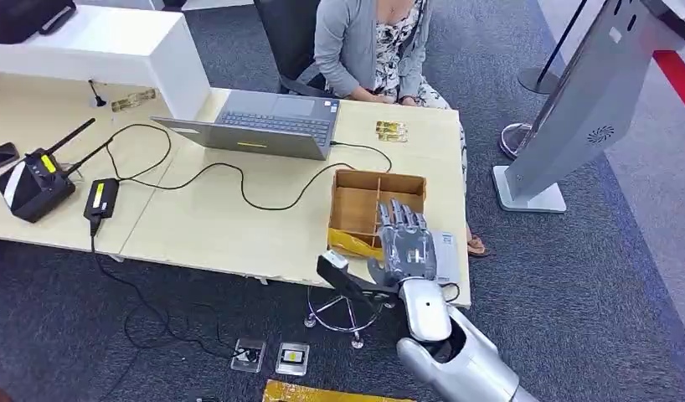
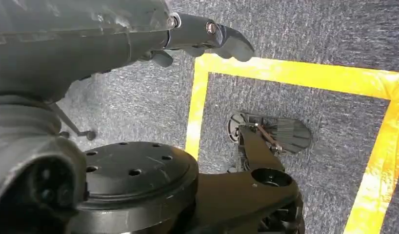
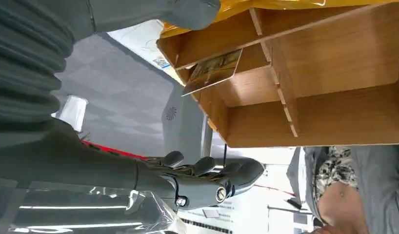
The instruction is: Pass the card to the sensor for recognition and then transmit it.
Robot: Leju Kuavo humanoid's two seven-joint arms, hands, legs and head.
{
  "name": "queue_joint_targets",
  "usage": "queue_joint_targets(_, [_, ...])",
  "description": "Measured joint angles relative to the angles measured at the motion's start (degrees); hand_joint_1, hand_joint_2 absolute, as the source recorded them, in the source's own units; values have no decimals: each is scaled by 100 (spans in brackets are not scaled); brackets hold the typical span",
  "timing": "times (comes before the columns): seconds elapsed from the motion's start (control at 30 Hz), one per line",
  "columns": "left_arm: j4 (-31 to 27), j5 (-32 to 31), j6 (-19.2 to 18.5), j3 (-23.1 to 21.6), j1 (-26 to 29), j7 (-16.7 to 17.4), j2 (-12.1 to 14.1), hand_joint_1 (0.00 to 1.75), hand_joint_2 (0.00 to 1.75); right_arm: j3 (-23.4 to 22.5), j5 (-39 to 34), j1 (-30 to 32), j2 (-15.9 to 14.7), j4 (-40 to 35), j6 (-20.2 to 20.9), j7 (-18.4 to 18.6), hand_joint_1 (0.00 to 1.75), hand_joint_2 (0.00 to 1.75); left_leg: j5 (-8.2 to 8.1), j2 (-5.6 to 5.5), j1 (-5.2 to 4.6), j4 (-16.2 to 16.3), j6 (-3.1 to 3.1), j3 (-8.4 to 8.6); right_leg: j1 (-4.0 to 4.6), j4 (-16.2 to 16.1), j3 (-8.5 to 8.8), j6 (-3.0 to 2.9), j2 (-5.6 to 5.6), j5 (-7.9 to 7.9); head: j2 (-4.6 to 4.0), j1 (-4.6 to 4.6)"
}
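A wooden box (image 1: 360,201) with dividers stands near the table's front right corner. My right hand (image 1: 406,241) hovers over its near right part, fingers spread and holding nothing. In the right wrist view a gold-patterned card (image 3: 213,72) leans in one compartment of the box (image 3: 334,73); the thumb (image 3: 188,12) and the dark fingers (image 3: 212,178) sit apart on either side, not touching it. A flat grey device (image 1: 445,255) lies under the hand's right edge. My left hand (image 2: 207,35) hangs over the floor, fingers loosely extended and holding nothing.
A person sits behind the table at a laptop (image 1: 264,126). Two gold cards (image 1: 391,131) lie near them. A yellow bag (image 1: 349,243) lies by the box's front. A black radio (image 1: 33,180) and cables are at the left. A grey kiosk (image 1: 574,109) stands at the right.
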Motion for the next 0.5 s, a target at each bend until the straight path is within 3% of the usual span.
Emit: queue_joint_targets(0.5, [2,-7,20,-2,-11,20,2,0,0,-7,-136,-200,219,758,-291,-179,0,175,0,0,0,0,0,0,0,0,0,0,0,0,0,2])
